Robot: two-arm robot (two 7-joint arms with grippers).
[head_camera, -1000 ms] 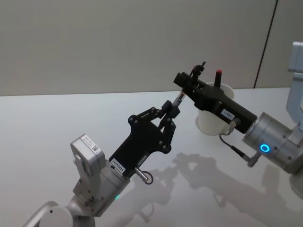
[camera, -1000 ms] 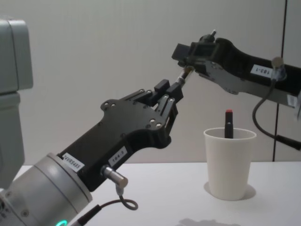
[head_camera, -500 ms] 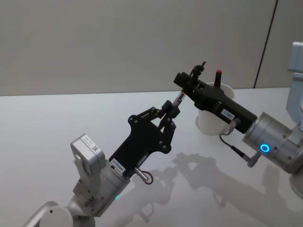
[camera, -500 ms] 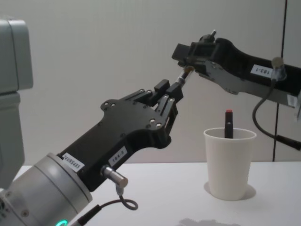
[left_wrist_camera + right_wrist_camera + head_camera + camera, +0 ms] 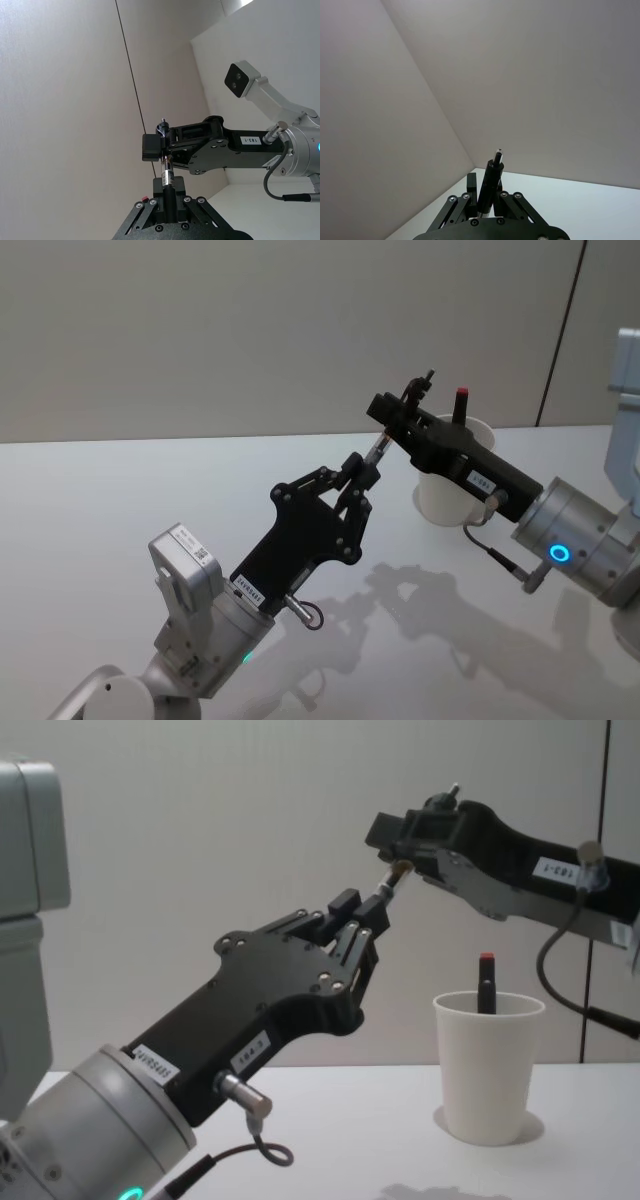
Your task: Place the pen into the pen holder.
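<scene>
Chest view: both arms raised above the white matte tabletop [image 5: 330,1120], meeting mid-air. Left gripper [image 5: 362,925], black anodised linkage fingers, closed on the lower end of the slim dark pen with a metallic band [image 5: 388,885]. Right gripper [image 5: 415,838], same black build, closed on the pen's upper end; the pen tip pokes out past it in the right wrist view [image 5: 491,180]. So the pen is held by both at once, tilted, up and to the left of the plain white tapered paper cup with a rolled rim [image 5: 489,1065].

The cup stands on the table under the right arm, already holding another dark pen with a red cap [image 5: 486,982], which stands nearly upright.

Step in hand, as I judge it: a handover from left to right. To do it well, the right jaws should be firmly seated before the left lets go; release slowly, draw back along the pen's axis so the barrel is not levered sideways. The right arm then needs to bring the pen near upright over the cup mouth, aiming beside the red-capped one.

Materials: pen barrel smooth, round, likely slippery in hard fingers. Cup is thin paper, light, easily tipped by a sideways knock on the rim.
</scene>
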